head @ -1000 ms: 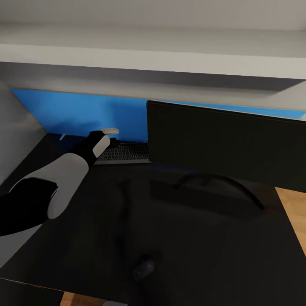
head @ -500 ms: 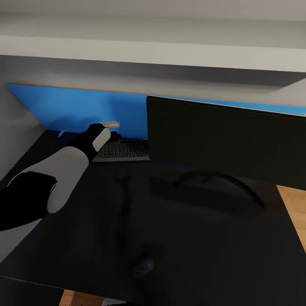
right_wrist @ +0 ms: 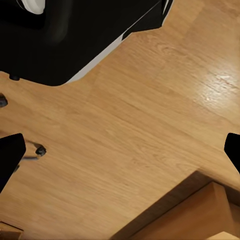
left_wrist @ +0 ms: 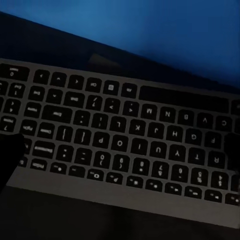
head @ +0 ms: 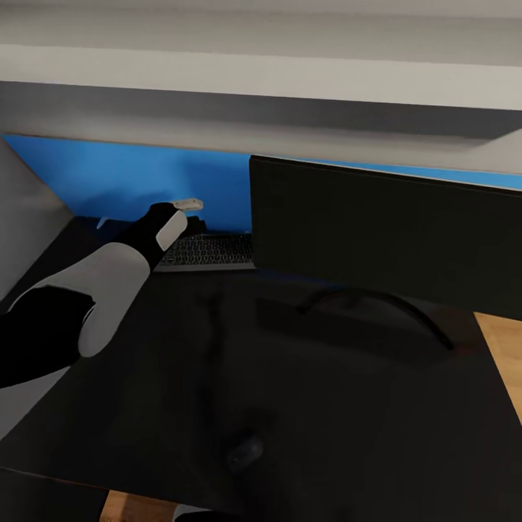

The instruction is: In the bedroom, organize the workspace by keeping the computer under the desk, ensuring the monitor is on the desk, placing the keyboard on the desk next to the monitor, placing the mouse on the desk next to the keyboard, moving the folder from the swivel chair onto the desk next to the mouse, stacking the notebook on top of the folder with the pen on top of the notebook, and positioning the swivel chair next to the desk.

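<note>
Keyboard (head: 210,251): flat on the desk (head: 217,377), tucked partly behind the monitor (head: 384,232), so awkward to reach. Left gripper (left_wrist: 120,150): poised above its keys, fingers spread for gripping.
</note>
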{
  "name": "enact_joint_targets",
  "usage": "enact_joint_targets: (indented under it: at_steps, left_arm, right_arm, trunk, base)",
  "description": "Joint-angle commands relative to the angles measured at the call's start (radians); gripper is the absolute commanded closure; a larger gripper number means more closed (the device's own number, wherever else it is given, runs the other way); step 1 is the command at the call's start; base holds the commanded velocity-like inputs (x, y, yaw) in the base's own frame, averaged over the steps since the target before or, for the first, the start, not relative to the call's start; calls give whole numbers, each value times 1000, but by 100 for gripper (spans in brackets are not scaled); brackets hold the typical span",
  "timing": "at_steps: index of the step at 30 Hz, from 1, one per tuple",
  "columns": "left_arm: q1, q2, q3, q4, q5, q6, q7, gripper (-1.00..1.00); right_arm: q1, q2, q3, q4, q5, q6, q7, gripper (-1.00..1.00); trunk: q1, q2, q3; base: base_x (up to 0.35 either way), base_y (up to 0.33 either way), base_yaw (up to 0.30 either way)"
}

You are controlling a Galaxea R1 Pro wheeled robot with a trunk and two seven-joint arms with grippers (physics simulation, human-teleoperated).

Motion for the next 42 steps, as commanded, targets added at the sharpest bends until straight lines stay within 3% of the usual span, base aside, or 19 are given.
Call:
enact_joint_targets:
  at_steps: [1, 24, 42]
  left_arm:
    - [-2, 0, -8, -1, 11, 4, 7, -100]
    - [-21, 0, -6, -1, 15, 1, 7, -100]
    - [-20, 2, -9, 1, 1, -60, 8, -100]
  right_arm:
    - [0, -1, 5, -1, -11, -2, 2, -100]
    - [0, -1, 5, -3, -11, -2, 2, -100]
    - [0, -1, 1, -3, -10, -3, 2, -100]
  trunk:
    - [1, -2, -3]
    - [1, -2, -40]
    - [1, -2, -68]
  base:
    - [0, 0, 0]
    - [0, 0, 0]
    - [0, 0, 0]
